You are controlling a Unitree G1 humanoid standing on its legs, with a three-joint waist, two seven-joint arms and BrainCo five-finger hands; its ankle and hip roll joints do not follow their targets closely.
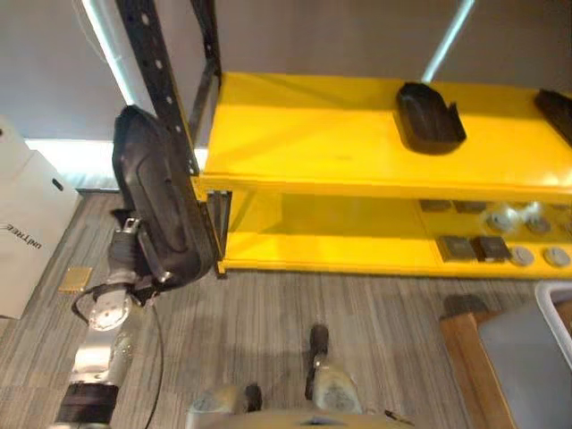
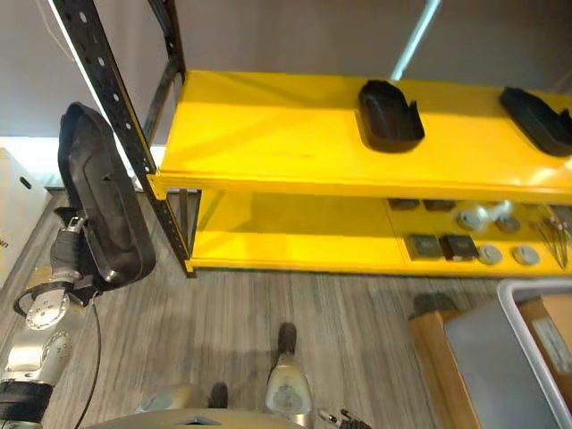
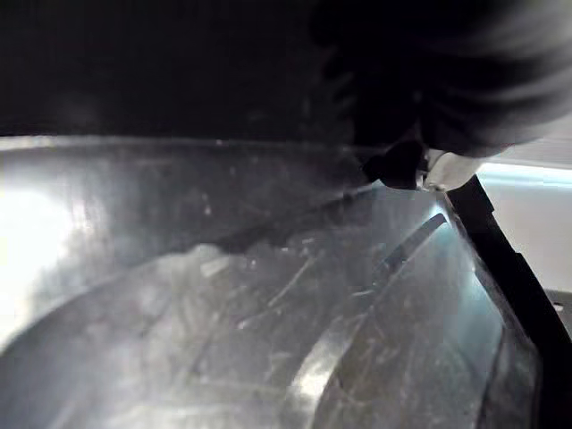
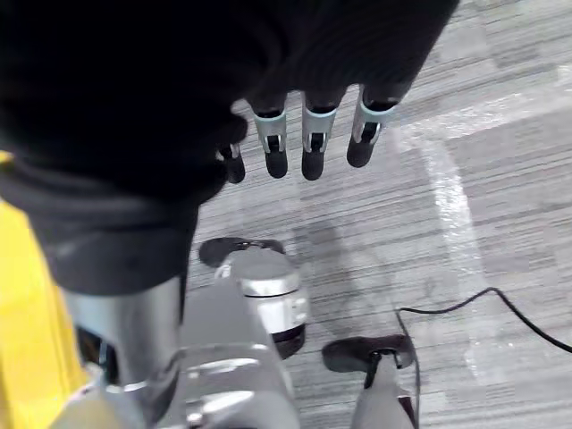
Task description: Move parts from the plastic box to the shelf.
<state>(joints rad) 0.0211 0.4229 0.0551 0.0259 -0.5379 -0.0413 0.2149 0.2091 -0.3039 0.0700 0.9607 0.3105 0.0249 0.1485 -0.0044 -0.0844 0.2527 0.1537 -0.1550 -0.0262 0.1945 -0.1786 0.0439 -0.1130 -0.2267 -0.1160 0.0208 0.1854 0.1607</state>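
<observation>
A long black plastic part (image 1: 161,198) stands nearly upright in the air at the left, in front of the shelf's black post (image 1: 159,67). My left hand (image 1: 130,248) grips its lower edge from behind; in the left wrist view a dark fingertip (image 3: 393,165) lies on the part's glossy inner face (image 3: 268,295). The yellow shelf (image 1: 313,143) spreads to the right of it. A second black part (image 1: 429,116) lies on its top level, and a third (image 2: 536,121) at the far right. My right hand (image 4: 311,134) hangs over the floor, fingers straight and empty.
The grey plastic box (image 1: 532,353) sits on a wooden stand (image 1: 460,344) at the lower right. Several small metal pieces (image 1: 487,246) lie on the shelf's lower level. A white carton (image 1: 27,223) stands on the floor at the left.
</observation>
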